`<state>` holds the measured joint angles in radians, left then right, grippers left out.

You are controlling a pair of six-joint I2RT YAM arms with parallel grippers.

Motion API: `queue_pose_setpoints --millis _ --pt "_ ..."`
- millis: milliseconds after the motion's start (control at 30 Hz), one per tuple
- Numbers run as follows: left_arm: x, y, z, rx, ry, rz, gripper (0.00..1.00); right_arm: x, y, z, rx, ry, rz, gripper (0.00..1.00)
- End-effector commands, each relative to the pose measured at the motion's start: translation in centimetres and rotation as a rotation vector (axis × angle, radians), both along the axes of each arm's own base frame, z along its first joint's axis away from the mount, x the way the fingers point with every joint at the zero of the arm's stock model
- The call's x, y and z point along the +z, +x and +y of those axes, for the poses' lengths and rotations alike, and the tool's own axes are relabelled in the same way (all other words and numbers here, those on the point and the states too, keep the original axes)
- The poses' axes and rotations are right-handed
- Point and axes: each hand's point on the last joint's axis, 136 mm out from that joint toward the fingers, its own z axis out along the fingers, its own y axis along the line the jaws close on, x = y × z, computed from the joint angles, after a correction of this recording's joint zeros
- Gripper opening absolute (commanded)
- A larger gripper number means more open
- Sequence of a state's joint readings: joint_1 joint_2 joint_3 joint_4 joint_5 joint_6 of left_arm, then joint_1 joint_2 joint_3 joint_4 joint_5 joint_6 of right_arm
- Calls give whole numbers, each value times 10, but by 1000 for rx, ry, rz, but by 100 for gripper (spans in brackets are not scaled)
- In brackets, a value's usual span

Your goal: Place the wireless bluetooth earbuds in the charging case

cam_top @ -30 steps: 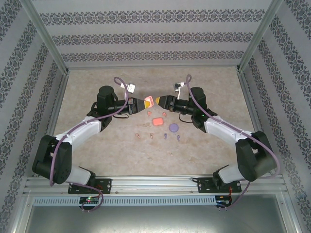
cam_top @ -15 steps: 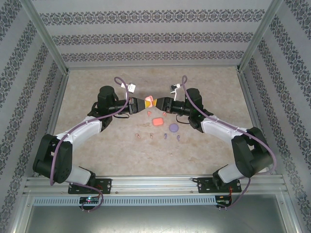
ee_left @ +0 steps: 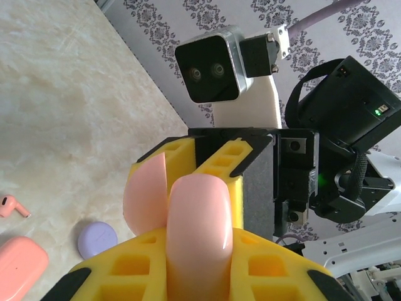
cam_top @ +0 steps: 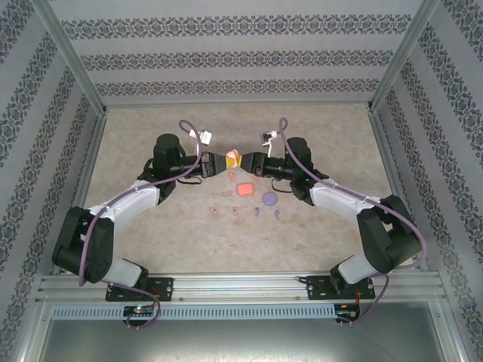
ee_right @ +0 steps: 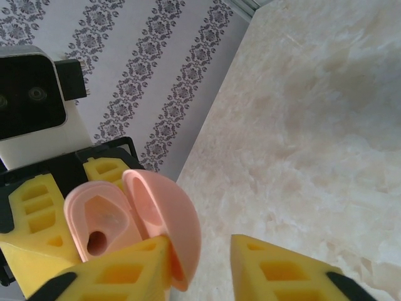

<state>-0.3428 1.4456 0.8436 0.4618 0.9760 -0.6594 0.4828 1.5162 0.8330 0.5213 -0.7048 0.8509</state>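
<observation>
Left gripper point(ee_left: 197, 263) clamps one open case point(ee_right: 125, 213) by its base. Right gripper point(ee_right: 200, 251) is spread apart around the lid edge. The table point(cam_top: 151, 143) holds two closed cases point(cam_top: 244, 188) and about five barely resolved buds point(cam_top: 235, 210).

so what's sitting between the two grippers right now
An open pink case: the left gripper clamps its base, and the right gripper, fingers apart, reaches its lid. The top view shows it, and both wrist views show it closer.
</observation>
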Motion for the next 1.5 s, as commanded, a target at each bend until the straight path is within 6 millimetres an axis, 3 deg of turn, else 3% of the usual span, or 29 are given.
queue_pose_setpoints --millis 0,233,433,600,800,933,1167,1467 --pt "12 -5 -10 -34 -20 -58 0 20 2 11 35 39 -53 25" --pt "9 -6 -11 -37 -20 -52 0 28 2 13 50 49 -60 1" --pt "5 -2 -11 -17 -10 -34 0 28 3 12 44 43 -61 0" --pt "-2 6 -8 38 25 -13 25 25 5 9 23 17 -58 0" --pt "-2 12 2 93 100 -21 66 17 13 -3 -22 -40 -54 0" --pt "3 10 13 108 160 -41 83 13 20 -13 -32 -93 -62 0" --pt "6 3 31 70 281 -53 93 9 31 -25 -24 -205 -107 0" --pt "-23 6 18 -93 347 53 91 -7 25 -34 132 -455 -262 0"
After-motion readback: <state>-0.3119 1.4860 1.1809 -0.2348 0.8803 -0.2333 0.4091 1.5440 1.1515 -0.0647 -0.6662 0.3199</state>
